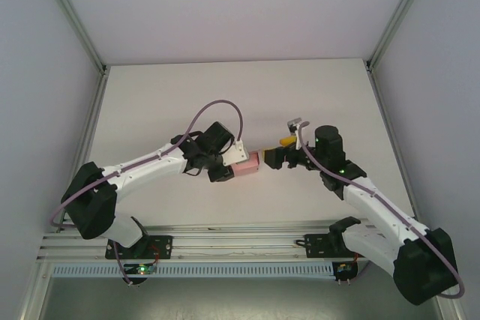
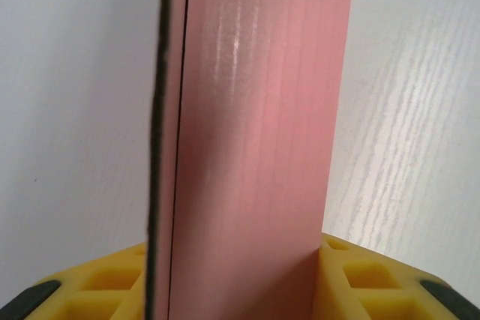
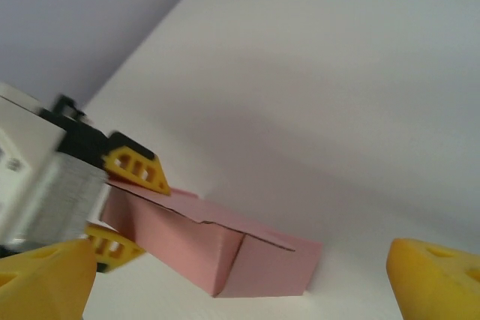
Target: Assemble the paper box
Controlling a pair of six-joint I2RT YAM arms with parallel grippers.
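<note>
The paper box point(image 1: 247, 164) is a small pink rectangular carton held just above the white table, near its middle. My left gripper point(image 1: 225, 168) is shut on the box's left end. In the left wrist view the pink box point(image 2: 259, 125) stands between my yellow fingers point(image 2: 371, 279). From the right wrist view the box point(image 3: 225, 249) lies tilted, with its top panel overhanging the closed near end. The left arm's yellow fingertips point(image 3: 139, 170) clamp it from either side. My right gripper point(image 1: 274, 157) is open just right of the box's free end, its fingers point(image 3: 435, 275) spread wide with nothing between them.
The white table point(image 1: 240, 95) stretches back to grey walls. An aluminium rail point(image 1: 240, 249) carrying both arm bases runs along the near edge. Upright frame posts point(image 1: 94, 121) stand at the table's sides.
</note>
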